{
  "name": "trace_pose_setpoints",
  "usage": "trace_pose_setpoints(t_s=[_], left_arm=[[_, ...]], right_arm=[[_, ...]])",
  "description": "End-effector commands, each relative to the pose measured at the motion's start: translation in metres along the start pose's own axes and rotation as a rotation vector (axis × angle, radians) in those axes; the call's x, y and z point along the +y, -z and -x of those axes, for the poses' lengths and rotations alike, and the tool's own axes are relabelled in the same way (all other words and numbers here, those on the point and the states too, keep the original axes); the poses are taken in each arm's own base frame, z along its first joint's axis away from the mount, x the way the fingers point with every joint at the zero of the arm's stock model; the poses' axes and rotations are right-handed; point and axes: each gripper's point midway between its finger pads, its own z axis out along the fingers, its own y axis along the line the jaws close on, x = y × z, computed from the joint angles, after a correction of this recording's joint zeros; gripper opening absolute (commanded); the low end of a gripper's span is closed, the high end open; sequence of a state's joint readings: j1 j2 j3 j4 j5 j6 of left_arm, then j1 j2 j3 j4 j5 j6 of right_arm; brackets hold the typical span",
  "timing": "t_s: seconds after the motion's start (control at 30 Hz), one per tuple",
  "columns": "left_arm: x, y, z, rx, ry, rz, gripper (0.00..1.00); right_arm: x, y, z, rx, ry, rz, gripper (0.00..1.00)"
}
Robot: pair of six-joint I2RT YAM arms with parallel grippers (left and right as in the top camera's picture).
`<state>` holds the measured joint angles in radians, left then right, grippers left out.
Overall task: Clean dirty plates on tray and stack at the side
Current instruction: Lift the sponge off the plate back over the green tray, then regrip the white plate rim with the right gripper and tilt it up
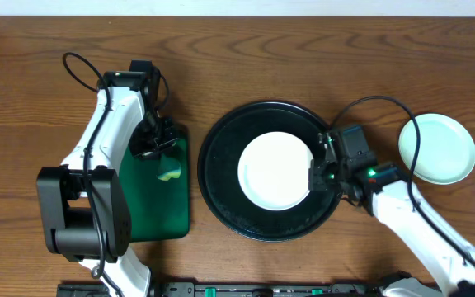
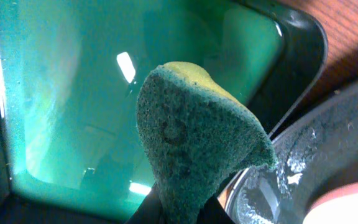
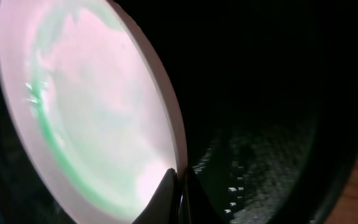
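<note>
Nothing readable — no text or number on the tray (image 1: 221,194) or white plate (image 1: 275,172).

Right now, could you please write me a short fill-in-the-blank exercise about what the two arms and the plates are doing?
1. The left gripper holds a ____ over the dark-green tray.
2. The right gripper is shut on the rim of a plate whose colour is ____.
3. That plate lies in a round tray coloured ____.
4. The mint plate rests on the table, on the ____ gripper's side of that tray.
Missing words: sponge; white; black; right.
</note>
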<state>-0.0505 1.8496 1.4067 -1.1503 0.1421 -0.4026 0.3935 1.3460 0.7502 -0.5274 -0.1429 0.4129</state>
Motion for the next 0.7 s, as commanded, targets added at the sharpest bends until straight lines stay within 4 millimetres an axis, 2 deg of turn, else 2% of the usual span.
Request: trace_pose_setpoints(t_s=[0.0,0.23,0.37,0.57,0.67], left_arm=[[-0.006,0.003,-0.002,0.001,-0.042,-0.028,0.07],[-0.006,0.003,-0.002,0.001,-0.042,-0.028,0.07],[-0.006,0.003,-0.002,0.002,-0.042,-0.028,0.07],[-0.006,0.003,-0.003,0.005,-0.042,-0.027,0.07],[-0.006,0.003,-0.003,0.004,-0.042,-0.027,0.07]], right_arm=[[0.013,0.011,0.000,-0.056,0.148,-0.029,0.02],[0.018,0.027,0.005,-0.144,0.280,-0.214,0.02],[0.022,0.046,0.026,-0.202,0.282,-0.267,0.02],[0.027,0.084,0.063,-0.309,0.322,-0.350,0.02],[0.027,0.097,0.073,-0.336,0.351,-0.388,0.01]])
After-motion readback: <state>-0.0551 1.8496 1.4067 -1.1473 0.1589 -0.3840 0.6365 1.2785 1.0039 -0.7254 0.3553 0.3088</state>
